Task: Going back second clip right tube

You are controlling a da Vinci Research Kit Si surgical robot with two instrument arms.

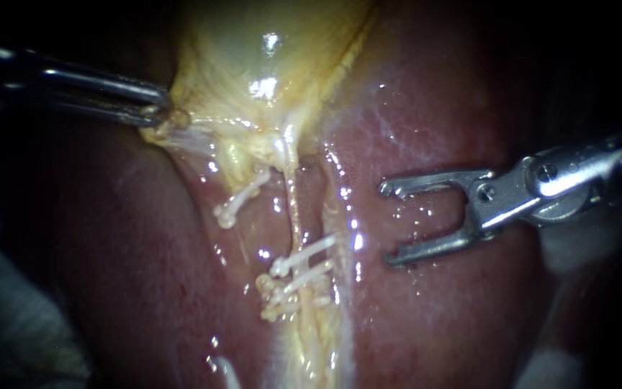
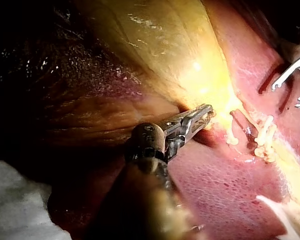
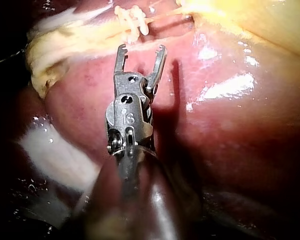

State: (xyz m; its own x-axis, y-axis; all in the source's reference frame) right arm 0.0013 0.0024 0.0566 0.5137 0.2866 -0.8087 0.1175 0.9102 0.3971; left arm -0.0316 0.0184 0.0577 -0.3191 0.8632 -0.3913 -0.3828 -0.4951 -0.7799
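Note:
The yellow gallbladder point(image 1: 268, 57) lies on the red liver point(image 1: 433, 108). My left instrument point(image 1: 161, 114) is shut on the gallbladder's lower edge and holds it taut; the left wrist view shows the same grip point(image 2: 206, 114). Below it run two thin tubes. The left tube carries one white clip point(image 1: 239, 198). Several white clips point(image 1: 298, 270) sit stacked across the right tube point(image 1: 295, 216). My right instrument point(image 1: 388, 223) hovers over the liver to the right of those clips, jaws open and empty. In the right wrist view its jaws point(image 3: 142, 48) point at the clips point(image 3: 132, 20) just ahead.
White gauze lies at the lower left point(image 1: 8, 324) and under the right instrument's shaft point(image 1: 563, 252); it also shows beside the liver point(image 3: 55, 150). Wet, shiny liver surface surrounds the tubes. My right instrument point(image 2: 286, 96) appears small beyond the clips in the left wrist view.

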